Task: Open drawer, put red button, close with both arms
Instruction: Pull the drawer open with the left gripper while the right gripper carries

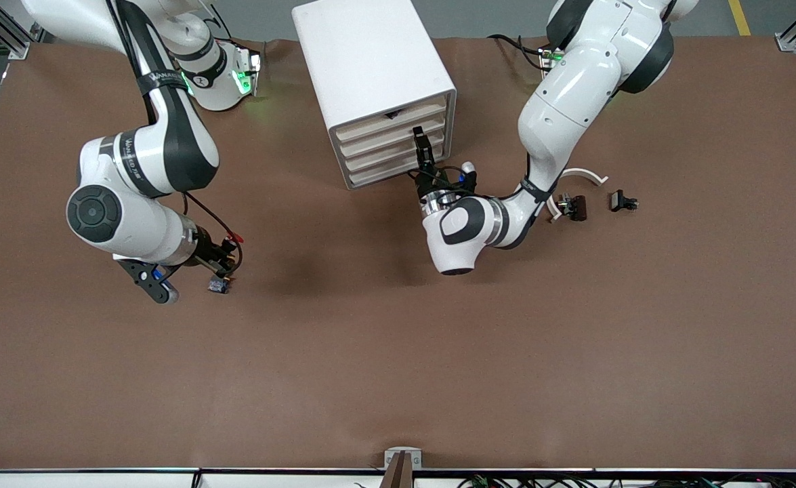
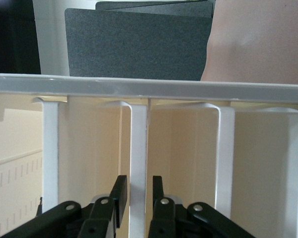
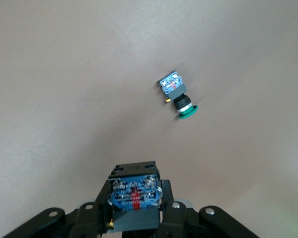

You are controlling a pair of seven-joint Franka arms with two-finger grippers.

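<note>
Right hand (image 3: 135, 210) grips one red button (image 3: 133, 181); one green button (image 3: 179, 97) lies free; left hand (image 2: 138, 192) at handle (image 2: 139, 144), unclear.

the drawer cabinet (image 1: 377, 88) stands at the top centre of the frame, its drawer fronts facing down and toward the left arm's end. the left gripper (image 1: 422, 146) sits at a drawer handle (image 2: 138, 163). at lower left, the right gripper (image 1: 225, 268) hangs over the table (image 1: 398, 366), a button (image 3: 179, 96) lying below it.
</note>
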